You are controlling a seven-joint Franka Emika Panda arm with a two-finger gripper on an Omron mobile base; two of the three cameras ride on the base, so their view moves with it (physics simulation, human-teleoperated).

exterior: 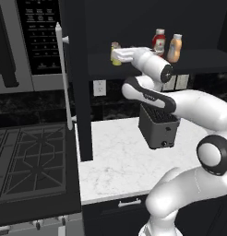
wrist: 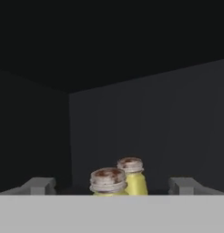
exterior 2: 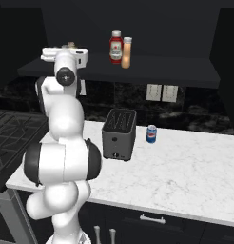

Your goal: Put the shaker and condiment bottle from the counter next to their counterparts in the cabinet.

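Observation:
The dark cabinet is open and my gripper reaches onto its shelf. Its two fingertips stand wide apart, open, on either side of the shaker with the pinkish-brown cap and not touching it. Just behind that one stands the counterpart shaker with the same pinkish-brown cap. From the left base view a yellow shaker shows at the tip of the gripper. Further right on the shelf, the orange-tan condiment bottle stands right beside the red ketchup bottle.
The cabinet door hangs open to the left with its silver bar handle. On the marble counter sit a dark toaster and a blue soda can. A stove lies to the left.

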